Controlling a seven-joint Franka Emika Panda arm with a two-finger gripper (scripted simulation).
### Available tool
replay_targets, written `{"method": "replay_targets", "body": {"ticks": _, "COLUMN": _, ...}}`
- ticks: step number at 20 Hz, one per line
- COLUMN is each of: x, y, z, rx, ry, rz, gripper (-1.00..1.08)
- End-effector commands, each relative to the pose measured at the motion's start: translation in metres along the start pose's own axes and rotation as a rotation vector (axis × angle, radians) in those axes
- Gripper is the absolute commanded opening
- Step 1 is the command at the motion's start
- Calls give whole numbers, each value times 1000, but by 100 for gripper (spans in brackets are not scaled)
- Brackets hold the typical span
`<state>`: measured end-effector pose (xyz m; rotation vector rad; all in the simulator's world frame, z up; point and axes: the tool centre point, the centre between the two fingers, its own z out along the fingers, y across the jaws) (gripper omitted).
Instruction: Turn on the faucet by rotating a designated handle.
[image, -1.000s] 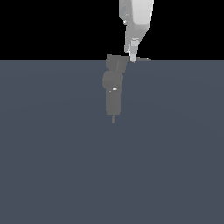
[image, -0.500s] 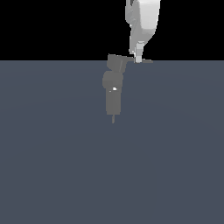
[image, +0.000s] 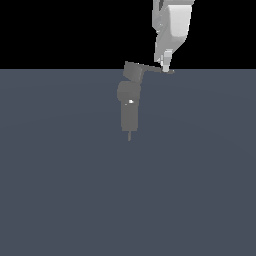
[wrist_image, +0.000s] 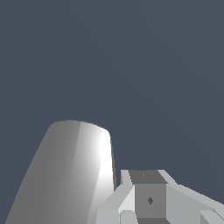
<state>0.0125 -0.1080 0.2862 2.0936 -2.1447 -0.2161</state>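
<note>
While the exterior view looks on, the glossy white robot arm (image: 172, 30) comes down steeply from the top edge, leaning a little toward the exterior view's left as it narrows, and its pale gripper (image: 165, 66) tip sits right at the outer end of the thin flat grey wedge-like handle (image: 157, 68). Tip and lever appear to touch, though whether the fingers are clamped, spread or merely pressing cannot be told here; they merge into one small pale point. The handle sticks out sideways from the top block toward the exterior view's right, its long axis close to level, dipping slightly toward its far end. The small blocky matte-grey faucet (image: 129, 102) stands in the upper middle of the dark slate floor (image: 65, 190), its long axis running up and down with a slight lean, the top block tilted, a tiny bright white spot (image: 131, 101) on the rounded middle block, and a thin pin (image: 129, 136) pointing downward from the lower end.

Over to the wrist view: a broad, shiny grey-white tapering surface (wrist_image: 65, 175) fills one corner beside an angular pale block with a dark grey face (wrist_image: 148, 197). Behind them is only flat slate. Neither the faucet nor the handle can be made out here, and the fingers' state stays unreadable.
</note>
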Motion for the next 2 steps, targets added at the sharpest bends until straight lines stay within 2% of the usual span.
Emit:
{"method": "replay_targets", "body": {"ticks": 1, "x": 21, "y": -4, "z": 1, "rx": 1, "ry": 2, "rz": 25, "gripper": -100}}
{"method": "replay_targets", "body": {"ticks": 2, "x": 21, "y": -4, "z": 1, "rx": 1, "ry": 2, "rz": 25, "gripper": -100}}
